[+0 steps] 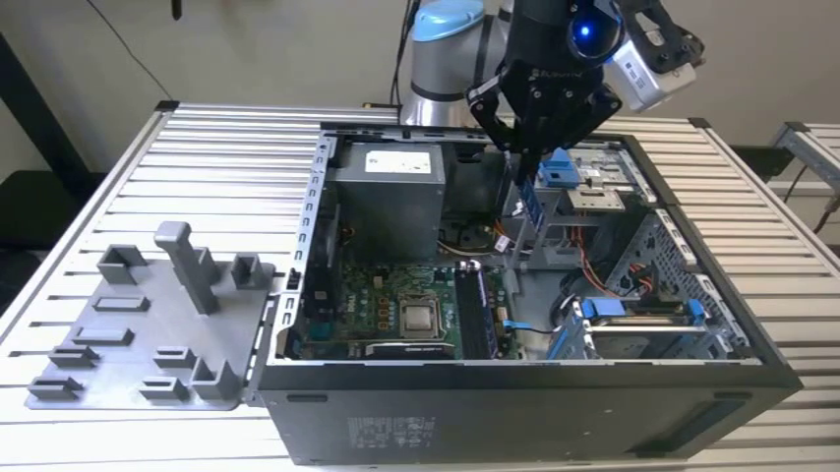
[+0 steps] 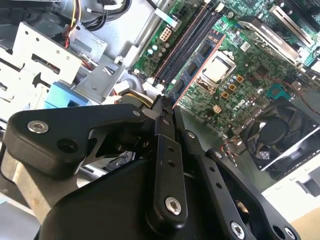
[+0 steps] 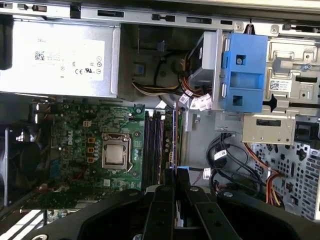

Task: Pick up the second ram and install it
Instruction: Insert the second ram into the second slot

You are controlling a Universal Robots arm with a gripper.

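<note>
White label (image 3: 65, 59) with fine print, a barcode and small approval symbols on the grey power supply (image 3: 20, 75). Small barcode sticker (image 3: 280, 85) on the metal drive bracket (image 3: 295, 55). White logo print (image 3: 69, 145) on the green motherboard (image 3: 75, 120), near the processor socket (image 3: 115, 152). White tags (image 3: 201, 102) on the cable bundle (image 3: 165, 90). Block of white print (image 1: 391, 430) on the computer case's black outer panel (image 1: 552, 413). Chip markings on the second ram (image 2: 197, 65), clamped in the gripper (image 2: 164, 104), too small to tell.
</note>
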